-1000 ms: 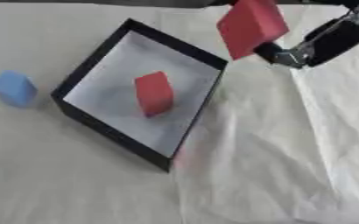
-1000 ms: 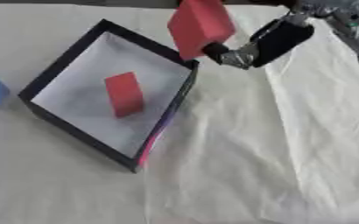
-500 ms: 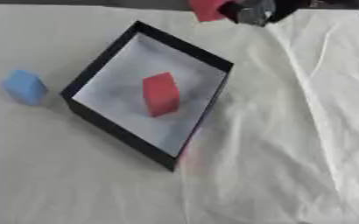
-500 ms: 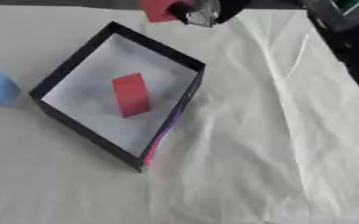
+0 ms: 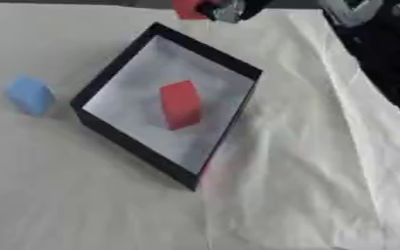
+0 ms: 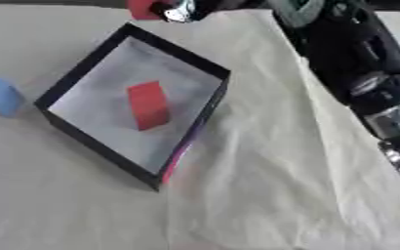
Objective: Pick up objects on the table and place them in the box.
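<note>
Right hand [image 6: 179, 9] up high past the box [image 5: 110, 78], fingers holding a red block [image 5: 187, 8], another red block [image 5: 180, 104] inside, blue block [image 5: 29, 95] on the counter [image 5: 58, 195]

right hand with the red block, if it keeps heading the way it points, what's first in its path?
Probably nothing: the right hand holds the second red block at the top edge, beyond the box's far corner, pointing left. Only bare cloth shows there; height is unclear.

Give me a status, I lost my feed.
Right hand shut on red block beyond box. Second red block inside. Blue block left of box. Left hand unseen.
</note>
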`<act>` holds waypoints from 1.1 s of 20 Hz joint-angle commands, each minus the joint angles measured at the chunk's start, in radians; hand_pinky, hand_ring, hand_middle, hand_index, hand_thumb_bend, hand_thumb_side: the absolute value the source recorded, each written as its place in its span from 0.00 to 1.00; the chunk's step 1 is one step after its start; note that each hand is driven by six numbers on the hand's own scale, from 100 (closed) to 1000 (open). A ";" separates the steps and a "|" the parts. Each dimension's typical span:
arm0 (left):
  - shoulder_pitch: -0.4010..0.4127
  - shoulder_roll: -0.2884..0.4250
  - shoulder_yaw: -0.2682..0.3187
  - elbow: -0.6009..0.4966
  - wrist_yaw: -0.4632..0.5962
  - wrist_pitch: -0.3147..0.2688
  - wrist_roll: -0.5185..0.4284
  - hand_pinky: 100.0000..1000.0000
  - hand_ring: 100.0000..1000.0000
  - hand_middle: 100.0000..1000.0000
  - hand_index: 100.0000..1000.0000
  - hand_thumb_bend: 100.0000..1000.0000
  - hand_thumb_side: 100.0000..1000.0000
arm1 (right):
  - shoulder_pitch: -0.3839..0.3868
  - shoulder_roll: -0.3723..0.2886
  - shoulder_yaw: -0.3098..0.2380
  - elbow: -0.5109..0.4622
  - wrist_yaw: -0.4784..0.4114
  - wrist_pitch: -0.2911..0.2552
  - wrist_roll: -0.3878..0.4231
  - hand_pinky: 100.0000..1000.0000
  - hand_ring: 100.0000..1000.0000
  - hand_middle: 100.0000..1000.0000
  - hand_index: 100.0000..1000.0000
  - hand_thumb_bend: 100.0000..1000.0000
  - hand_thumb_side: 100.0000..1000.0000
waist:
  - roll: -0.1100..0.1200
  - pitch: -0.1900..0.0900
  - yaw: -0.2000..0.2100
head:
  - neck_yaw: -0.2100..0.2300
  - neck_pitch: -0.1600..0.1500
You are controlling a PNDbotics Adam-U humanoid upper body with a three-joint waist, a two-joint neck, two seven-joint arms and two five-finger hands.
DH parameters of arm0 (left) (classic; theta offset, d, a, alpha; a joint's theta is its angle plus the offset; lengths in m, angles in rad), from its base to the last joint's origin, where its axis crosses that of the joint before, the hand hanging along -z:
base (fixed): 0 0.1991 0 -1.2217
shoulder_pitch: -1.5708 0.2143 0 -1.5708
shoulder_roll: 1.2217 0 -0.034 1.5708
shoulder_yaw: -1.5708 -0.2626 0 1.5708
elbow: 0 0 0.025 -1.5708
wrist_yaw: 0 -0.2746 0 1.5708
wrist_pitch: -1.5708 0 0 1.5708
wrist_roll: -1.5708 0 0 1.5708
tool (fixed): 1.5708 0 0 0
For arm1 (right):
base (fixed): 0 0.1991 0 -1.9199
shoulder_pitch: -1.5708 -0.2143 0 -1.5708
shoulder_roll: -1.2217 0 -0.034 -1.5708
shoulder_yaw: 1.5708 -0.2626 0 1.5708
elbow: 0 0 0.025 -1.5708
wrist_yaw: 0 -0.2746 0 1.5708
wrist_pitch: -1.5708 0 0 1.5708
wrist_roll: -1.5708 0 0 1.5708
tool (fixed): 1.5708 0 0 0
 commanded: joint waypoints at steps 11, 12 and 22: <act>0.006 0.055 0.027 -0.026 -0.014 -0.009 0.051 0.86 0.93 0.80 0.74 0.00 0.62 | 0.007 0.018 0.082 0.120 0.311 -0.219 -0.070 0.81 0.63 0.45 0.64 0.22 0.61 | -0.023 -0.027 -0.007 | -0.011 -0.001; 0.005 0.055 0.027 -0.025 -0.015 -0.008 0.050 0.86 0.93 0.80 0.74 0.00 0.62 | 0.009 0.018 0.085 0.121 0.319 -0.224 -0.073 0.81 0.63 0.45 0.64 0.23 0.61 | -0.023 -0.027 -0.008 | -0.011 -0.001; 0.003 0.056 0.023 -0.024 -0.016 -0.007 0.042 0.87 0.93 0.80 0.74 0.00 0.63 | 0.024 0.010 0.084 0.118 0.327 -0.303 -0.009 0.89 0.87 0.83 0.98 0.29 0.38 | -0.024 -0.026 -0.010 | -0.002 -0.001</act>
